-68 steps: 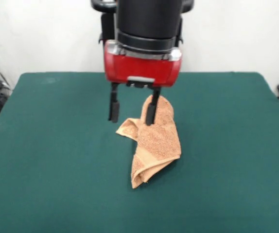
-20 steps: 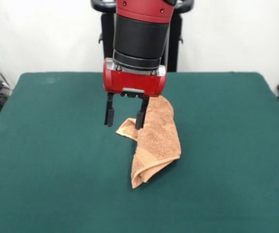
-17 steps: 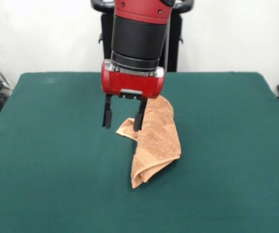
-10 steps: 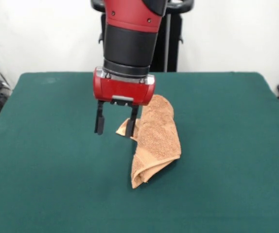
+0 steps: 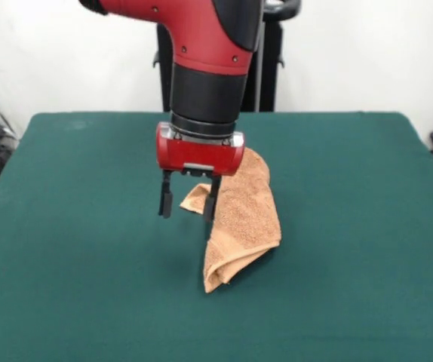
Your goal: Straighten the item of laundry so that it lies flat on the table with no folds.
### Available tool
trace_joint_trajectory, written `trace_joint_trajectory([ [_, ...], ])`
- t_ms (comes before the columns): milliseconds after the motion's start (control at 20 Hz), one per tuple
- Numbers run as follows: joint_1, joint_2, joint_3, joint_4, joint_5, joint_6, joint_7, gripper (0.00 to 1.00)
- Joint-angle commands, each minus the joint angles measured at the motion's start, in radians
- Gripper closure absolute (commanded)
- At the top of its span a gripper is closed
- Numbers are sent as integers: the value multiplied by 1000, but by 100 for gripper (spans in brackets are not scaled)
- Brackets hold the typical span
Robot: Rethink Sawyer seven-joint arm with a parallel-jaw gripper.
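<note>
The tabletop (image 5: 73, 249) is a wide green cloth field, and the towel (image 5: 243, 219) lies near its middle, crumpled into a narrow, doubled-over wedge — far from flat. The red and black arm reaches down over the towel's left side, likely to work on the small corner that sticks out there. The jaws of the gripper (image 5: 188, 204) stand apart and hold nothing — one finger beside that corner, the other over bare cloth.
</note>
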Motion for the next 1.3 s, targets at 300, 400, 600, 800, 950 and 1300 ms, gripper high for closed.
trace_joint_trajectory([
  [300, 68, 60, 38, 182, -25, -100, 189, 0],
  [400, 70, 52, 36, 198, -22, -103, 190, 0],
  [600, 71, 33, 31, 226, -16, -105, 187, 0],
  [800, 64, 16, 30, 241, -16, -96, 174, 0],
  [950, 55, 10, 33, 246, -18, -92, 165, 0],
  [1300, 69, -3, 27, 261, -4, -88, 180, 0],
])
